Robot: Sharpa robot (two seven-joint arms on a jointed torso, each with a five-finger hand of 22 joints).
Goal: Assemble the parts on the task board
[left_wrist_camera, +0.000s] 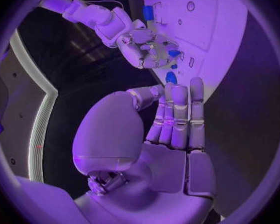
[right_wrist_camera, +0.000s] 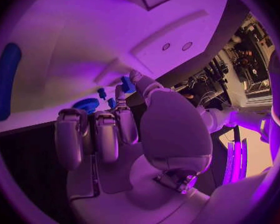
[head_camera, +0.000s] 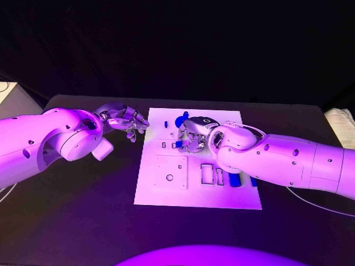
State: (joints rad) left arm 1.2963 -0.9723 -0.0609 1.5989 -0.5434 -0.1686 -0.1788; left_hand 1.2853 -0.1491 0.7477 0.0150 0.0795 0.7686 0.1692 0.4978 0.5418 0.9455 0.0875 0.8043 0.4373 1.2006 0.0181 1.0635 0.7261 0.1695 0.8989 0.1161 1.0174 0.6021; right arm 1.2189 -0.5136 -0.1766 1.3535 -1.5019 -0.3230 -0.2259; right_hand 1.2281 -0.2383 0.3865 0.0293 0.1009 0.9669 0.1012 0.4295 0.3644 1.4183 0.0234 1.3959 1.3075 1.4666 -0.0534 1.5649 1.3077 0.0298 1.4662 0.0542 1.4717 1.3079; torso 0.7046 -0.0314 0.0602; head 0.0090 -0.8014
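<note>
Left hand (head_camera: 123,121), just off the left edge of the task board (head_camera: 197,191) toward its far end: it hovers over the black table (head_camera: 81,221) holding nothing. In the left wrist view its fingers (left_wrist_camera: 179,115) lie straight and side by side, released, pointing toward the board. Judged from this pose, the hand is parked clear of the work so the other arm has room.

Task board, centre of the table: a white plate carrying a square inset block (head_camera: 170,172) near its left edge and a row of rectangular slots (head_camera: 207,173) in the middle. A long blue cylindrical part (head_camera: 234,179) lies just right of the slots, partly under the right forearm.

Right hand (head_camera: 195,133), over the far part of the board: its fingers are curled down among several small blue parts (head_camera: 181,119) standing there. The right wrist view shows a fingertip touching a small blue peg (right_wrist_camera: 127,83), with a round blue part (right_wrist_camera: 85,104) beside the fingers; whether the peg is pinched or merely touched cannot be told. The hand's low, curled pose suggests it is seating or picking a peg at that end.
</note>
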